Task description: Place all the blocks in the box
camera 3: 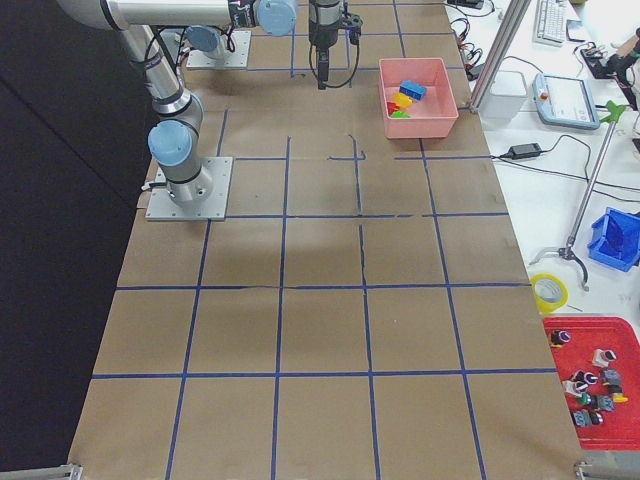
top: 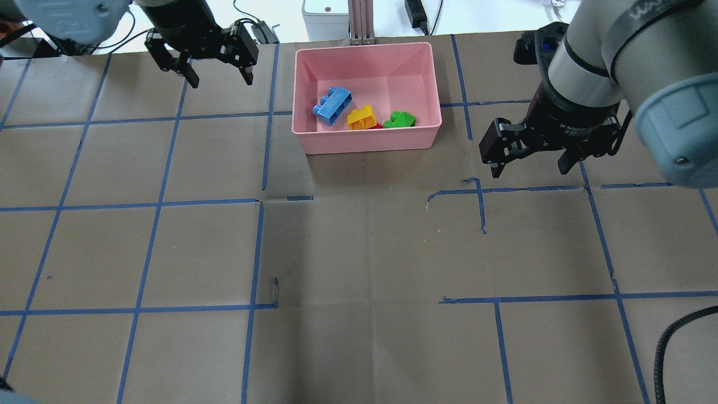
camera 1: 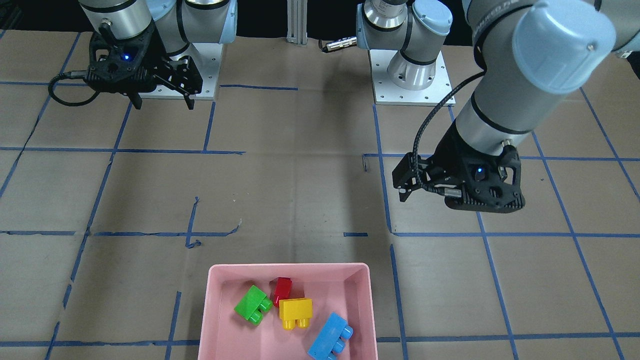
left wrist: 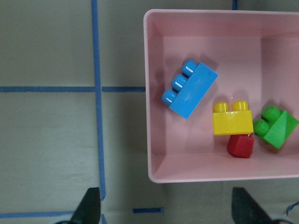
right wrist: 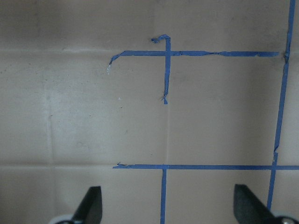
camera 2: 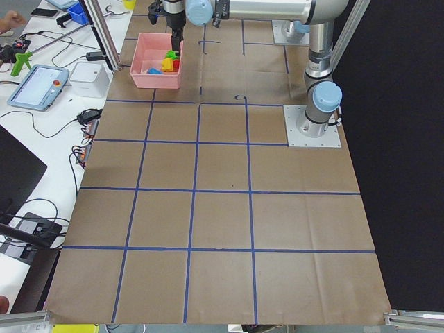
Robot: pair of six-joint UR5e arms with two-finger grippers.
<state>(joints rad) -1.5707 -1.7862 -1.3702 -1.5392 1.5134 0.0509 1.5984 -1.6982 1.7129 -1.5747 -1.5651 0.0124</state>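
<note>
The pink box [top: 364,47] stands at the table's far edge, and all the blocks lie inside it. They are the light-blue three-stud brick [top: 332,105], the yellow brick [top: 361,118], the green brick [top: 400,119] and the small red brick [top: 374,127], which is half hidden behind the near wall. The left wrist view shows the blue [left wrist: 190,89], yellow [left wrist: 232,119], red [left wrist: 240,145] and green [left wrist: 277,128] bricks. My left gripper [top: 221,78] is open and empty, raised to the left of the box. My right gripper [top: 529,168] is open and empty, raised to the right of the box.
Brown paper with a blue tape grid [top: 258,202] covers the table. Both arm bases [camera 1: 412,75] stand at the robot's side. A white unit [top: 324,14] and cables lie beyond the box. A side bench holds a pendant [camera 2: 41,87] and a red parts tray [camera 3: 595,385].
</note>
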